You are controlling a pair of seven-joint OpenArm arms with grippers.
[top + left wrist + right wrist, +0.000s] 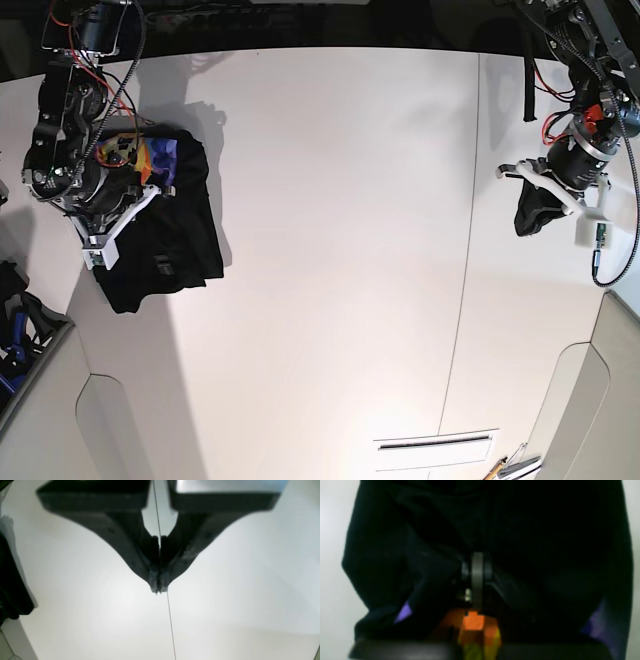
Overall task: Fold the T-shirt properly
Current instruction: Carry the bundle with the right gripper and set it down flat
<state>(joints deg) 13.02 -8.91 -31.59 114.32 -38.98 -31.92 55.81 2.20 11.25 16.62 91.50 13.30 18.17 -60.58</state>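
Observation:
The black T-shirt [185, 205] lies folded at the table's far left, with a bit of its orange and purple print [150, 155] showing at the top. In the right wrist view the black cloth [545, 542] fills the frame, with the orange-yellow print [475, 625] and purple patches low down. My right gripper [136, 217] is shut and empty above the T-shirt. My left gripper [158, 587] is shut and empty above bare white table, far to the right [525, 215].
A thin seam [170, 620] runs across the white table [330, 250] under the left gripper. A dark shape [10, 580] sits at the left edge of the left wrist view, near the table's edge. A slot [435, 440] lies near the front edge.

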